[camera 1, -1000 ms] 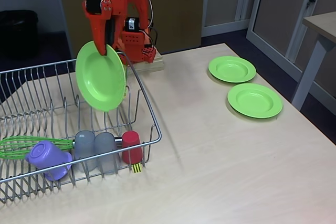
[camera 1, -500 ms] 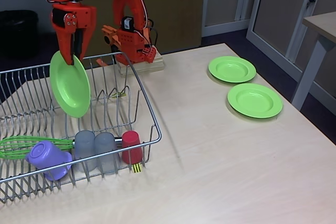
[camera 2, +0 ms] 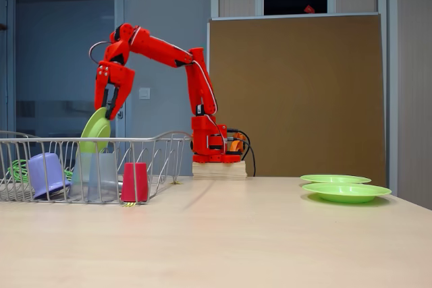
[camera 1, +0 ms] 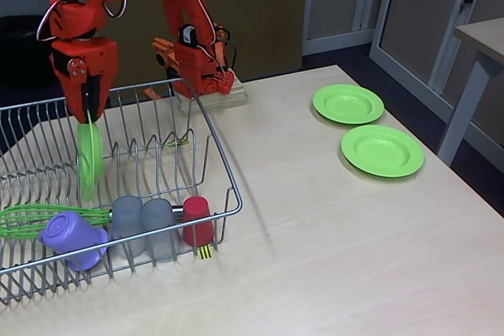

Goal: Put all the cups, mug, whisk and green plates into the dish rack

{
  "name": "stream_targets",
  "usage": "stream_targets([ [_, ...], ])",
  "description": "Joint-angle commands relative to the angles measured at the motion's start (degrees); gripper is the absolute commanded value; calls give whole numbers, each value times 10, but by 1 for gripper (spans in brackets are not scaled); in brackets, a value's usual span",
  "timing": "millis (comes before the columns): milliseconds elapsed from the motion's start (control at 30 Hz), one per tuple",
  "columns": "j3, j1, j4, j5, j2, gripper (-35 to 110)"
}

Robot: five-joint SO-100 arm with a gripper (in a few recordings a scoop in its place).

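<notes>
Below the gripper (camera 1: 88,116), a green plate (camera 1: 89,161) is held by its top rim, the jaws closed on it, and it hangs edge-on over the left half of the dish rack (camera 1: 206,141), its lower edge already down among the upright prongs. The step in hand is judged to be the seating of this plate in a slot; it is best done by lowering straight down with the plate kept upright and parallel to the prongs, and the jaws should be opened only once the lower rim is borne by the rack floor, so that the plate is not left to tip forward. In front of the gripper, along the rack's near side, the whisk (camera 1: 39,218), the mug (camera 1: 72,239), 2 grey cups (camera 1: 144,226) and the red cup (camera 1: 197,220) are already lodged. Well off to the gripper's right in this fixed view, 2 more green plates (camera 1: 365,127) lie flat on the table (camera 1: 331,241), so about 2 placements are judged to remain. Whether the lower rim touches the wires cannot be told, and the chosen slot is masked by the plate itself; in the low fixed view the plate's (camera 2: 96,129) lower half is hidden behind the rack wall.
</notes>
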Motion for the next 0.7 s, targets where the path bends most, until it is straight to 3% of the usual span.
stream_targets([
  [0, 6, 24, -12, -17, -14, 0],
  [167, 15, 32, -23, -70, -28, 2],
  [333, 6, 14, -1, -168, 1, 19],
  [667, -6, -85, 42, -163, 112, 22],
])
